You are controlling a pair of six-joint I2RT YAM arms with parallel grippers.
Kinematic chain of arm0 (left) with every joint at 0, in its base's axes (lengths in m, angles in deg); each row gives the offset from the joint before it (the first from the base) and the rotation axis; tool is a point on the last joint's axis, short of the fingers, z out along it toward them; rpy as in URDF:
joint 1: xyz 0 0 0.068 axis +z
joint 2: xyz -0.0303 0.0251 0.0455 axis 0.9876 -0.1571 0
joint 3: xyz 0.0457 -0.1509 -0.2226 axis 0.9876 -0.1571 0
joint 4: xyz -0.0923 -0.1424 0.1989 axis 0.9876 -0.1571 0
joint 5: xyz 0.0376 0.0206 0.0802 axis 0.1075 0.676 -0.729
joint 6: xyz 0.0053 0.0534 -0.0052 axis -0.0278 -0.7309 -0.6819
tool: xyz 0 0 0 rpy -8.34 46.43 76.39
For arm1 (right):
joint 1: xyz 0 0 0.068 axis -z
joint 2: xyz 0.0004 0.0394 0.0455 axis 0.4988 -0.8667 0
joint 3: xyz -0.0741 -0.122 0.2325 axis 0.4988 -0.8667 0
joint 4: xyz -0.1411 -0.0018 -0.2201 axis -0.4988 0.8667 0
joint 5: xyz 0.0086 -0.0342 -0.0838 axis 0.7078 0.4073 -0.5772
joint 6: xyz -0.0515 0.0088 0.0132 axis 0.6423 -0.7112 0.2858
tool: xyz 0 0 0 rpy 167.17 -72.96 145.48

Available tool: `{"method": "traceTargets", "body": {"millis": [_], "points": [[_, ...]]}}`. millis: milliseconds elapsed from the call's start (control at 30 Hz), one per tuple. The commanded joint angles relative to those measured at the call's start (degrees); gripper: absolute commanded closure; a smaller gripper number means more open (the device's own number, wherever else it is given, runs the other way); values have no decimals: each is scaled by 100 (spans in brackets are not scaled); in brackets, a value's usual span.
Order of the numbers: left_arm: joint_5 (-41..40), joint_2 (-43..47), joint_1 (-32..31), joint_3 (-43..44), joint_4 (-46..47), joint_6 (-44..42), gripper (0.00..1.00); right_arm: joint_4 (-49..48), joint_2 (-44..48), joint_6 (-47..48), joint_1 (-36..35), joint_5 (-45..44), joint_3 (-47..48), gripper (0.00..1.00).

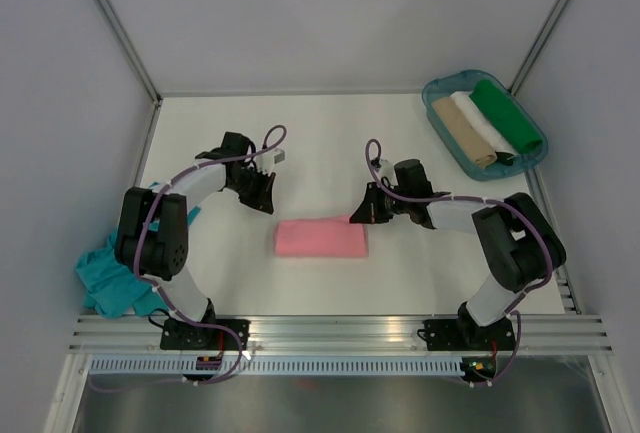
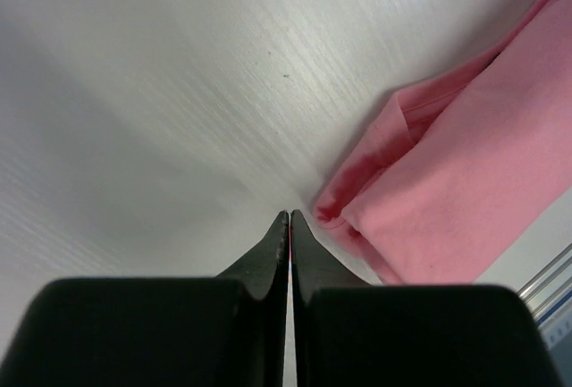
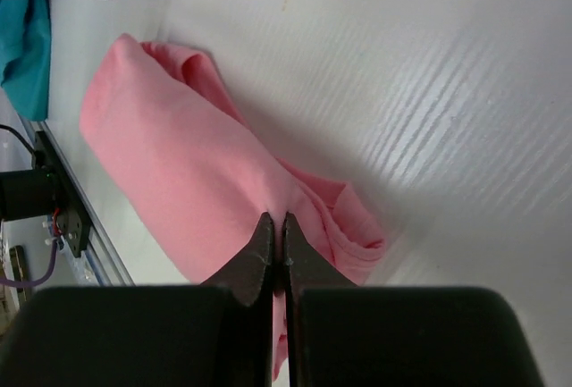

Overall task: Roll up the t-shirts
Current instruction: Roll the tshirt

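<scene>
Roll of soft salmon-pink cloth t-shirt (image 1: 320, 238), one; crumpled teal-blue tee (image 1: 110, 283), one; left gripper (image 2: 289, 217) clenched empty, right gripper (image 3: 275, 219) clenched against roll.

Rolled t-shirt (image 1: 321, 238) lies between left claw (image 1: 262, 203) and right claw (image 1: 355, 218); tray (image 1: 437, 123) behind.

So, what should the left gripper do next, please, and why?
Probably open the left gripper and ease it onto the salmon-pink t-shirt: its jaws are shut on nothing, just short of the cloth; the right gripper seems to pinch it.
</scene>
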State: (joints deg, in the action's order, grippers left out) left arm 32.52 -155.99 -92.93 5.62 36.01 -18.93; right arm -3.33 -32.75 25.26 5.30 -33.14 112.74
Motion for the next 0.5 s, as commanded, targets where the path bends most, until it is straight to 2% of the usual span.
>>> {"method": "traceTargets", "body": {"millis": [0,133,167,267,333,467], "points": [[-18,-160,10,236,264,329,98,-59,-397,-149,45,9,260,100],[395,-118,10,351,106,355,98,-77,-644,-361,45,10,480,100],[500,31,10,307,132,355,86,-60,-592,-343,45,-52,463,100],[676,182,10,263,123,355,61,28,-565,-194,45,-175,445,100],[712,173,10,210,106,416,53,63,-600,-203,45,-149,454,100],[835,-230,1,227,-201,583,47,125,-566,-133,45,-228,445,100]]}}
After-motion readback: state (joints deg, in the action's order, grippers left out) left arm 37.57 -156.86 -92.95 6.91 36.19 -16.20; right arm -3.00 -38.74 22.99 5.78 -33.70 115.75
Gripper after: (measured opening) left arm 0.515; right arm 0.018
